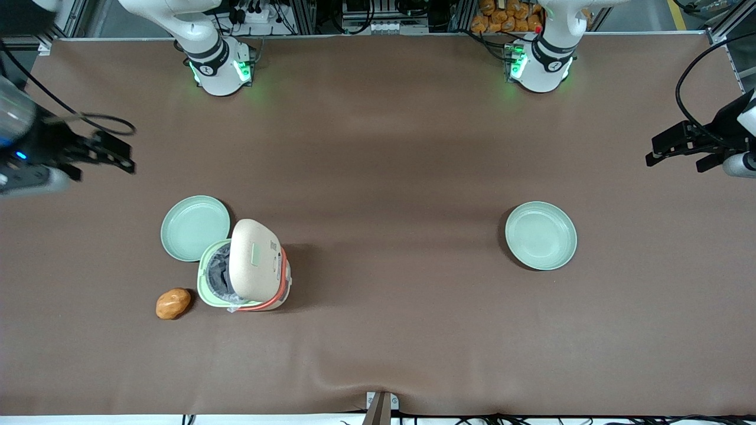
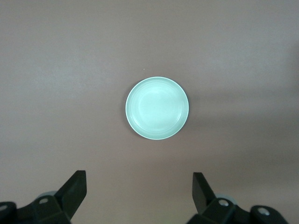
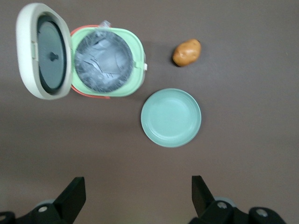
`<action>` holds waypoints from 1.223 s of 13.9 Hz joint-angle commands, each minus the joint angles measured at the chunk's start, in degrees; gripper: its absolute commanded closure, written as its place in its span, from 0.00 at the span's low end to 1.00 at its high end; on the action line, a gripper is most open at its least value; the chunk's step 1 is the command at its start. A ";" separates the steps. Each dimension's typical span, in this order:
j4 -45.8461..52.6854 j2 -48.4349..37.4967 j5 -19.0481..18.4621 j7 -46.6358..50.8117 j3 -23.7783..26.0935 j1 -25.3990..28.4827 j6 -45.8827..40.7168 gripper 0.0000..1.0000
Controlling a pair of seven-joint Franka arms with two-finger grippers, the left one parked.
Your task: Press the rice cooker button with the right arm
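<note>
The rice cooker [image 1: 221, 283] stands on the brown table with its cream lid [image 1: 255, 260] swung up and open, and the coral band shows at its base. In the right wrist view its mint-rimmed pot [image 3: 105, 63] shows a foil-like lining, and the lid's inner face [image 3: 44, 51] stands beside it. I cannot make out a button. My right arm's gripper [image 1: 121, 154] hangs above the table, farther from the front camera than the cooker and toward the working arm's end. The gripper [image 3: 138, 186] is open, with only bare table between its fingertips.
A mint-green plate [image 1: 195, 227] [image 3: 171, 117] lies against the cooker, between it and the gripper. A brown potato-like lump [image 1: 173, 303] [image 3: 187, 52] sits beside the cooker, nearer the front camera. Another mint plate [image 1: 540, 235] [image 2: 157, 108] lies toward the parked arm's end.
</note>
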 commanded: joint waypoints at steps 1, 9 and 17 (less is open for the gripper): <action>-1.44 -3.89 -0.32 -0.24 2.20 -4.25 -4.06 0.00; -3.98 -5.22 -0.95 -0.24 -0.97 -4.34 -6.99 0.00; -4.95 -5.31 -1.74 0.02 -0.96 -4.33 -5.57 0.00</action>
